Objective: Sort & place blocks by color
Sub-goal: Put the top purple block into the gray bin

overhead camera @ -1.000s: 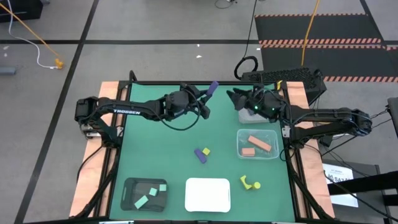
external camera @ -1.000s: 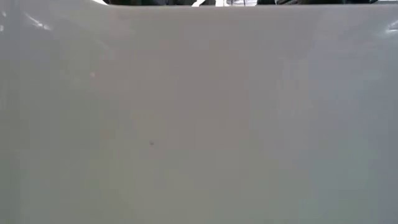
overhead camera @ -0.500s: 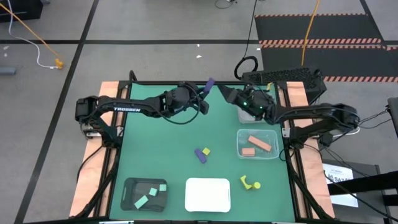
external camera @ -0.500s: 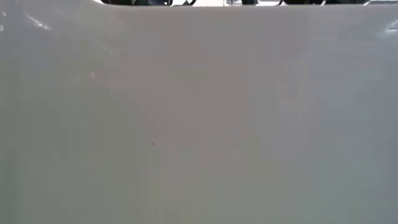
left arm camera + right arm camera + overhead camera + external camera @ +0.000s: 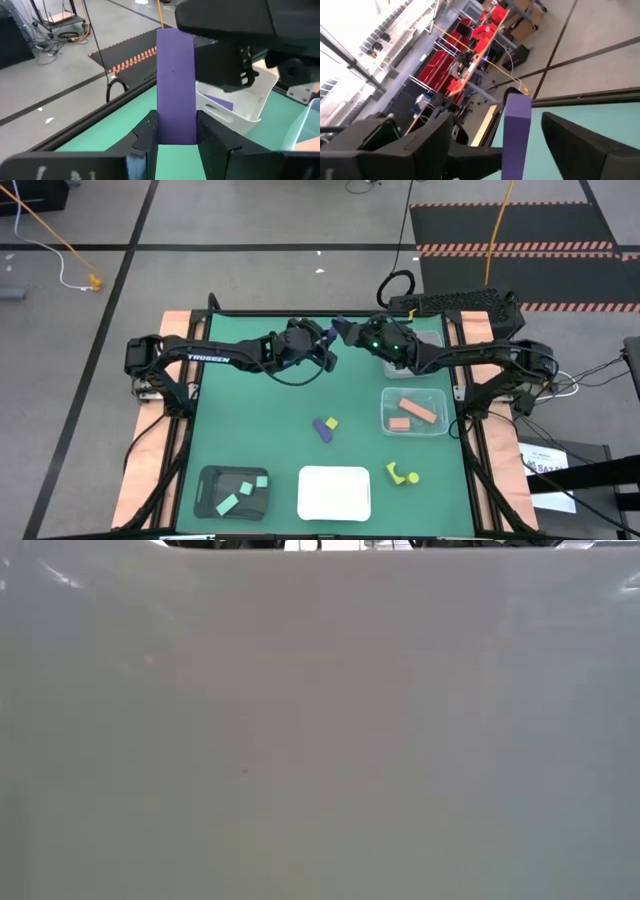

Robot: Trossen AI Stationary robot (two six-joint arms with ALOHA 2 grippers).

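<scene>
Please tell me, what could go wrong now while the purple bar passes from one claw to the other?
1. The left claw grips only the purple bar's lower end; a push from the right claw might tilt it.
2. The right claw is open around the bar; if the left releases early, it may drop onto the table.

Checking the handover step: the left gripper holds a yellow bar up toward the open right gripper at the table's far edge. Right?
Not quite. The bar clamped in the left gripper is purple, not yellow, as the left wrist view shows. The rest stands: the right gripper is open, meeting it at the far edge.
</scene>
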